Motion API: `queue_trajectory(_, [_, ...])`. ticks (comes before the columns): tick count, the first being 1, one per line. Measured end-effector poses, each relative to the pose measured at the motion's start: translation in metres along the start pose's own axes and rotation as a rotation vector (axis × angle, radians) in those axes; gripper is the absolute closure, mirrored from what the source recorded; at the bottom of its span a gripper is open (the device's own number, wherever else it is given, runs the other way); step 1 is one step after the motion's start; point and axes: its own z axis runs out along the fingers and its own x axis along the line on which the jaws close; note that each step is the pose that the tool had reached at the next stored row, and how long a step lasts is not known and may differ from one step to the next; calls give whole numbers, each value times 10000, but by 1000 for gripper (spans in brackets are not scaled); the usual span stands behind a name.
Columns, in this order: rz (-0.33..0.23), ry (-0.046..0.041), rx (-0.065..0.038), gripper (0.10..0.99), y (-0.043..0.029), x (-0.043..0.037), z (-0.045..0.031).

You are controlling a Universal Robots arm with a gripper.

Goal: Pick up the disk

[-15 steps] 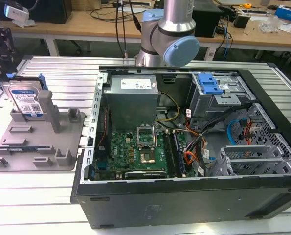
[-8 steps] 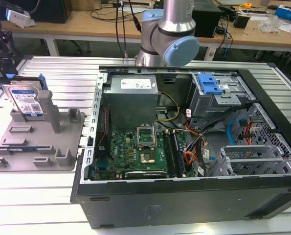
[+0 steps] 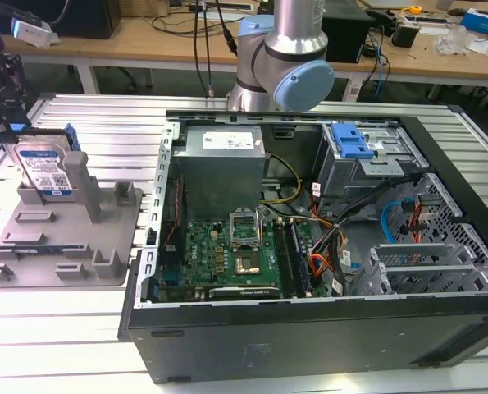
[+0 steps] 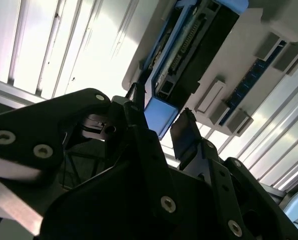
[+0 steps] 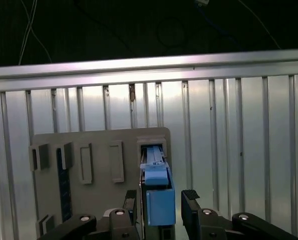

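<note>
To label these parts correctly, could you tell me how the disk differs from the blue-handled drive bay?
The disk stands upright in the grey holder, whereas the drive bay sits inside the computer case. The disk shows a white-and-blue label; the drive bay shows a plain blue handle. Both carry blue plastic.

Exterior view evenly lit, glare on table (image 4: 88,60) in second wrist view, fingers (image 4: 186,134) perhaps backlit

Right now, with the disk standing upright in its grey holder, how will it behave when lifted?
Probably rigid: the disk looks a flat metal slab. Its smooth blue rail might slip in the end effector. Slotted upright in the holder, it may bind if tilted.
</note>
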Motion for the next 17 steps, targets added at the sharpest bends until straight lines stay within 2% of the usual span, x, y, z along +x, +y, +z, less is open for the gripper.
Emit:
queue_trajectory(3, [2, 0, 0, 604, -7, -3, 50])
queue_trajectory(13, [1, 1, -9, 604, -22, -5, 106])
queue_trajectory(16, [-6, 10, -184, 604, -21, -5, 122])
queue_trajectory(17, [-9, 15, -289, 604, -21, -5, 132])
